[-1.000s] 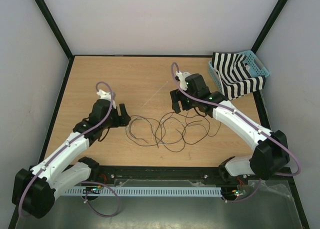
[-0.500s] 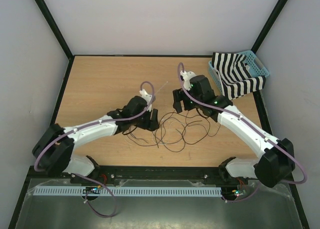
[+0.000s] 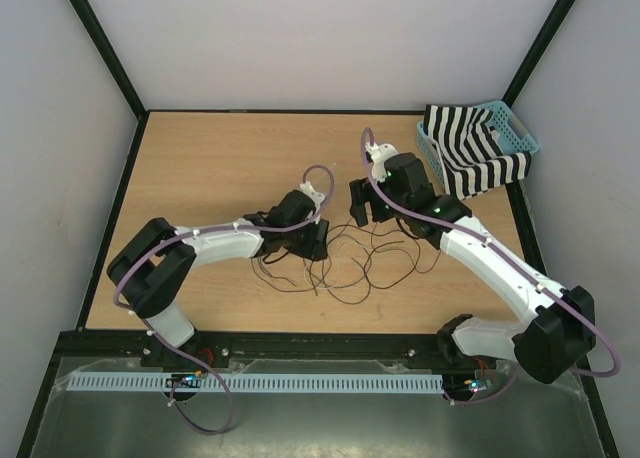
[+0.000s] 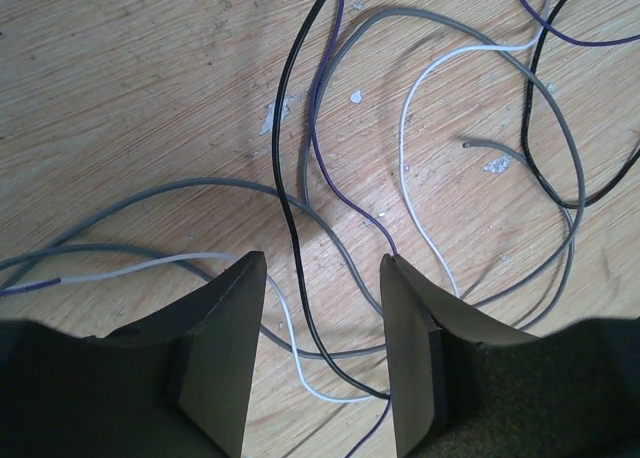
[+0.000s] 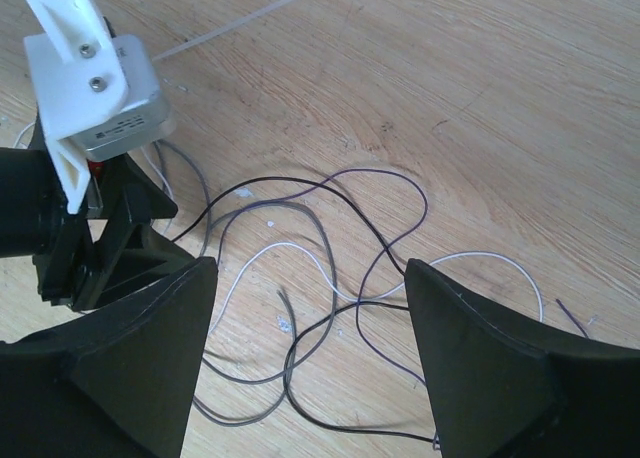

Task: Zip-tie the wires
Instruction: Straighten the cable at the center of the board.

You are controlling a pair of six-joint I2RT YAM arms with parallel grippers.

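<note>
- Pale wooden worktop (image 3: pixel 200 158) between white walls, with a teal basket (image 3: pixel 523 128) holding a striped cloth (image 3: pixel 470 163) in the far right corner.
- Big move on the left! In one second the left arm has swung from the left side right in over the wires (image 3: pixel 375 263), which sprawl loose at the near middle.
- The left claw (image 4: pixel 318 353) is half open and closing. Its jaws straddle black, grey, white and purple strands and grip nothing yet.
- The right claw (image 5: pixel 312 368) has barely shifted. It hangs wide and empty over the far right part of the tangle.
- The zip tie (image 5: pixel 250 16) lies flat on the wood just beyond the left arm's wrist, on the far side of the wires, untouched.
- My read: gathering is starting and the left looks set to pinch a bundle. The tie comes later.
</note>
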